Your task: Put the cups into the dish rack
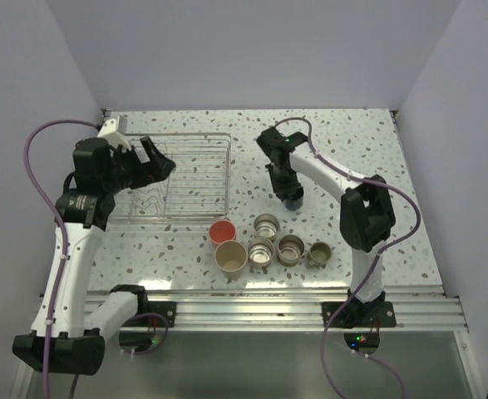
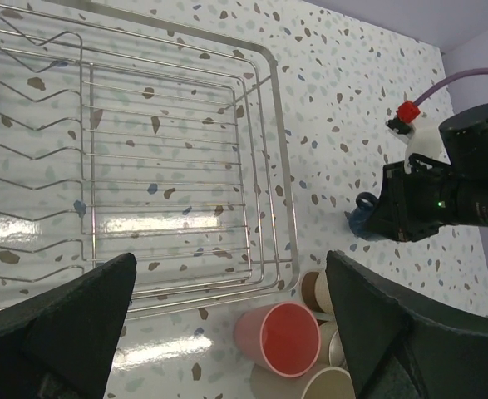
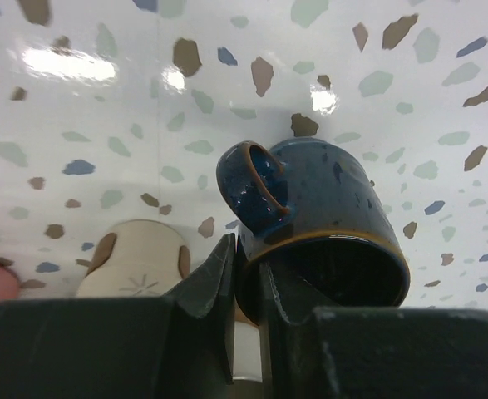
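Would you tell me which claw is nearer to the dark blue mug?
Right. The right claw grips the dark blue mug by its rim, beside the handle. The left claw hangs open above the dish rack, well away from the mug.

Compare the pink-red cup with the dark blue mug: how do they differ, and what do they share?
The pink-red cup is plain and handleless; the dark blue mug is speckled with a loop handle. The pink-red cup stands ungripped beside the dish rack; the dark blue mug has its rim pinched by the right gripper. Both are open side up, outside the dish rack.
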`<state>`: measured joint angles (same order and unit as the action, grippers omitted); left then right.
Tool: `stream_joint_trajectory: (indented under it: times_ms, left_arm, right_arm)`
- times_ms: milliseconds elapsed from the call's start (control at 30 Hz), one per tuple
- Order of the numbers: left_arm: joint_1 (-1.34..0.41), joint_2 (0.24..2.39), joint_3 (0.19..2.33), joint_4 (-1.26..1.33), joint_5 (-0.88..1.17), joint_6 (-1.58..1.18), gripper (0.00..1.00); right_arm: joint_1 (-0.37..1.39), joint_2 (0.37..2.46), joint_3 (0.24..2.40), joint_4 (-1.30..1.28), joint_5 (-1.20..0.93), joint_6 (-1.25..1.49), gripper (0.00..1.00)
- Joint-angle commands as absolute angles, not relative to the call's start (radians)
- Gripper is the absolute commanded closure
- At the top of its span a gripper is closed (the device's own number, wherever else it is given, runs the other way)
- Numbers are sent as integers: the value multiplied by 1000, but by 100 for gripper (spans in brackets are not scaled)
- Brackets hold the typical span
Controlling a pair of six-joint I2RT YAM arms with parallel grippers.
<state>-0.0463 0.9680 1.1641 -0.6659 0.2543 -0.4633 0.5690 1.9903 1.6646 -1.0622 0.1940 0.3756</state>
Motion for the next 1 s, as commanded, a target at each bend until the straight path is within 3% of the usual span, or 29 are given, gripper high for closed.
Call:
stream_joint_trajectory:
  times_ms: [0, 133, 267, 333, 367, 400, 467, 500, 567, 633, 967]
  left_arm:
    - [-44, 999, 1238, -600, 353, -453, 0]
    - [-44, 1044, 1253, -487, 481, -486, 0]
    - [-43, 1084, 1192, -156, 682, -639, 0]
    - [-41, 1110, 1148, 22, 789, -740, 0]
    - [-41, 1118, 1071, 269, 826, -891, 0]
    - [-41, 1127, 1024, 431, 860, -987, 0]
    - [-41, 1182, 915, 910, 913, -1264, 0]
    - [-41, 1207, 899, 1025, 914, -1331, 0]
    - [-41, 1276, 887, 1212, 910, -1428, 0]
    - [-44, 1310, 893, 1264, 897, -1440, 0]
    - [-60, 1410, 977, 1437, 905, -1543, 0]
  right_arm:
    - [561, 1899, 1830, -1158, 215, 409, 100]
    - [546, 1858, 2110, -1215, 88, 451, 100]
    - [503, 1821, 2325, -1152, -318, 616, 100]
    - [476, 1778, 2283, -973, -467, 719, 100]
    - [468, 1743, 2231, -877, -530, 853, 100]
    - [456, 1682, 2092, -631, -667, 935, 100]
    - [451, 1622, 1956, -380, -747, 1189, 100]
    - [449, 1593, 1869, -175, -791, 1260, 100]
    - [453, 1585, 1833, -54, -819, 1391, 100]
    - [453, 1585, 1828, 46, -844, 1423, 100]
    - [459, 1612, 1855, 3, -854, 1399, 100]
